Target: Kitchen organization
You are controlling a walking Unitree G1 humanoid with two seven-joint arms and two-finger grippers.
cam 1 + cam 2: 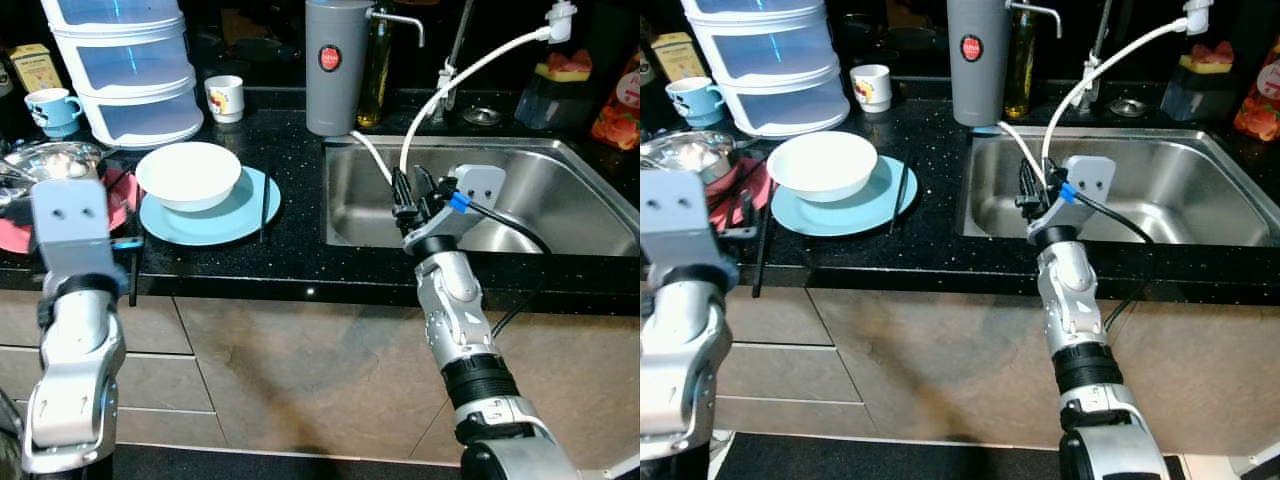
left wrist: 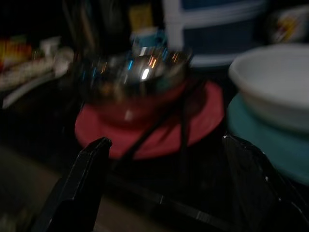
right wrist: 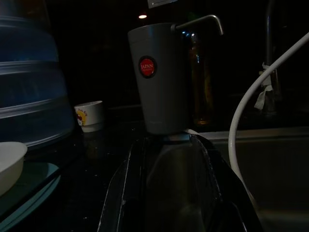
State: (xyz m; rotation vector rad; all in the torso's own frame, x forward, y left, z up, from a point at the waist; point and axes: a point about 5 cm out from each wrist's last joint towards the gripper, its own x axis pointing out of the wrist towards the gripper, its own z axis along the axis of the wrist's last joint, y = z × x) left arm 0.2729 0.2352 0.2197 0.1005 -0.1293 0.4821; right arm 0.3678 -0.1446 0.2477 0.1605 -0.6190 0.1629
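Moving near the steel bowl [image 2: 130, 79] on the red plate [image 2: 203, 121], the left gripper [image 2: 169, 159] has its fingers [image 2: 87, 179] wide, while the right gripper [image 1: 412, 195], fingers narrowly parted, waits over the sink [image 1: 560, 160].

Two silver robot arms reach up and forward from the bottom of the head-camera picture. The left arm rises on the left side, its forearm upright, ending in a boxy grey wrist block; its left gripper [image 2: 164, 188] has its two black fingers [image 2: 79, 188] spread wide apart with nothing between them. The right arm rises on the right side, leaning slightly inward, with a black elbow joint and a blue cable clip at the wrist. The right gripper [image 1: 412, 195] points forward, its long black fingers [image 3: 123, 198] parted and holding nothing.
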